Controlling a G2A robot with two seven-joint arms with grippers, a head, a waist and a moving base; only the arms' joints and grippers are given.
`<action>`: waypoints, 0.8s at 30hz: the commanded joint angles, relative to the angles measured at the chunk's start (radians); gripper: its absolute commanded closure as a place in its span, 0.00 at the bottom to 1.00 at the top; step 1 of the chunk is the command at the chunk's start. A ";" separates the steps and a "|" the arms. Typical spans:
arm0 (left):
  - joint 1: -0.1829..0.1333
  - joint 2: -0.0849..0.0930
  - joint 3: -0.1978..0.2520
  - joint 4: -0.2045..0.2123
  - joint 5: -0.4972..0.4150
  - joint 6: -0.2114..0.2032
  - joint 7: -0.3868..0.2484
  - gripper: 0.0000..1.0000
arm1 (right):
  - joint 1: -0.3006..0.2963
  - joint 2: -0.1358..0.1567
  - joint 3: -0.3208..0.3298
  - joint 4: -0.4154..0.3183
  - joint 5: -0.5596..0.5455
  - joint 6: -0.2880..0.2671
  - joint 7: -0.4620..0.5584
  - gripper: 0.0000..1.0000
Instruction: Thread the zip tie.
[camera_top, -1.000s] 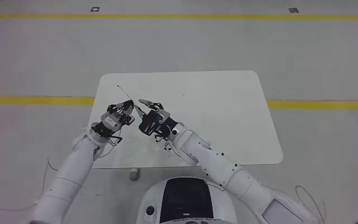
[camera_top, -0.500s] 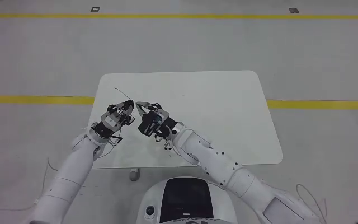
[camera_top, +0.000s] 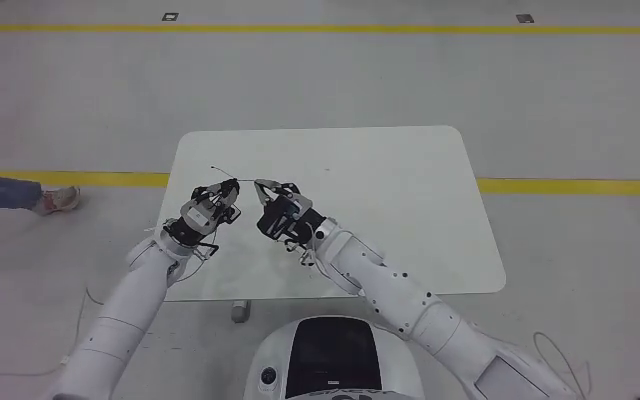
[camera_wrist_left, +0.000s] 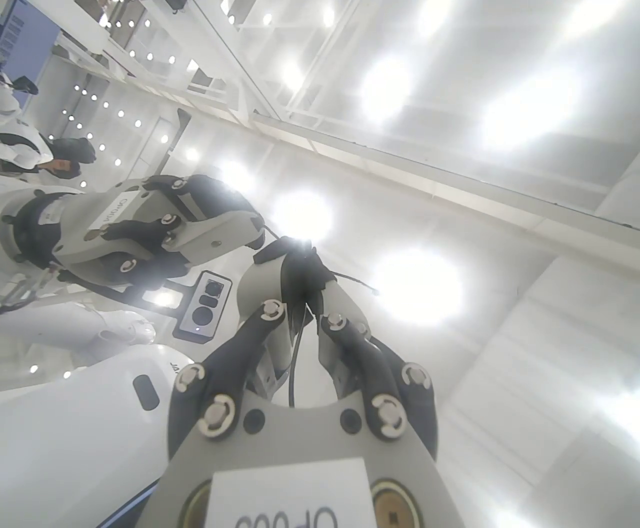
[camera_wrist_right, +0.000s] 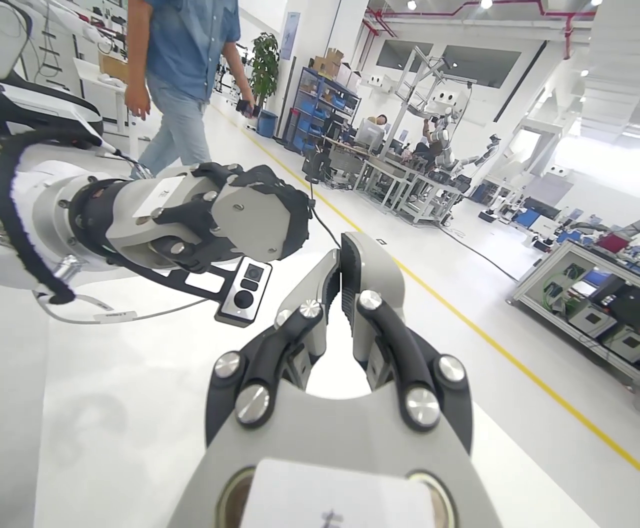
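You have the zip tie (camera_top: 224, 174), a thin black flexible strip, held above the left part of the smooth white round-cornered table (camera_top: 400, 200). The left gripper (camera_top: 235, 188) is clenched on it, and the right gripper (camera_top: 262, 187) just beside has its ribbed pads (camera_wrist_right: 350, 265) pinched shut on the near end. The tie's head is hard to make out and the clamped stretches are hidden; its free tail points far-left, so the long axis runs far-left to near-right.

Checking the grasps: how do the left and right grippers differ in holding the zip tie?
The left gripper clamps the zip tie partway, a tail poking past; the right gripper pinches it at its fingertips. Left points ceilingward, right more level. Both are shut on it.
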 joint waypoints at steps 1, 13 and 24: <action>0.000 0.000 0.000 0.000 0.000 0.000 0.000 1.00 | -0.002 0.003 0.001 -0.004 0.000 0.001 0.002 1.00; 0.000 0.000 0.000 0.000 0.000 0.000 0.000 1.00 | -0.017 0.019 0.001 -0.027 0.000 0.015 0.020 1.00; 0.000 0.000 0.000 0.000 0.000 0.000 0.000 1.00 | -0.024 0.025 0.002 -0.034 0.000 0.020 0.037 1.00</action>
